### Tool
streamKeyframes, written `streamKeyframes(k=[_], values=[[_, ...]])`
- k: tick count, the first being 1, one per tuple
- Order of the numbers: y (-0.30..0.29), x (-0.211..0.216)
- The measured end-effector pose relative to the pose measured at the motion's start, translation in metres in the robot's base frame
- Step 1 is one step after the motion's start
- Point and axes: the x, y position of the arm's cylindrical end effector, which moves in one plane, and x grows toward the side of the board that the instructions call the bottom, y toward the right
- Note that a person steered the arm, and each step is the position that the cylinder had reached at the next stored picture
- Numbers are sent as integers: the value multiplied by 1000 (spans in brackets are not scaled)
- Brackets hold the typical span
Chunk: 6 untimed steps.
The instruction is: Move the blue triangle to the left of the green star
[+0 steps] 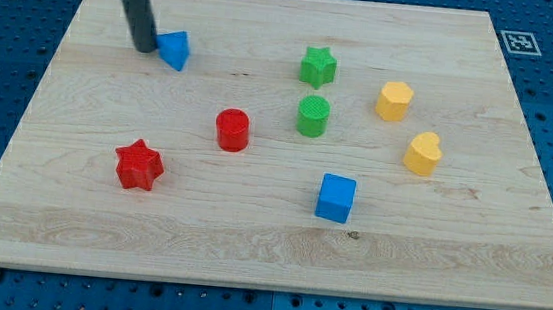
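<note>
No pincer on this rig. My tip (144, 47) touches blue triangle's (174, 50) left face, far left of green star (317, 66). It looks light, rigid, may pivot; push that face centrally.

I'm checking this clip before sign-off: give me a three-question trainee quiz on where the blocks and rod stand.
1. True or false: my tip sits just to the view's left of the blue triangle.
2. Which block lies directly below the green star in the view? A) red cylinder B) green cylinder C) blue cube
3. Fill in: the block nearest the view's bottom-left corner of the board is the red ____.

Key: 1 true; 2 B; 3 star.
</note>
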Motion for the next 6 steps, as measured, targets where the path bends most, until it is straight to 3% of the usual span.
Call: streamKeyframes(k=[1,2,4,6], values=[[43,0],[48,0],[10,5],[85,71]])
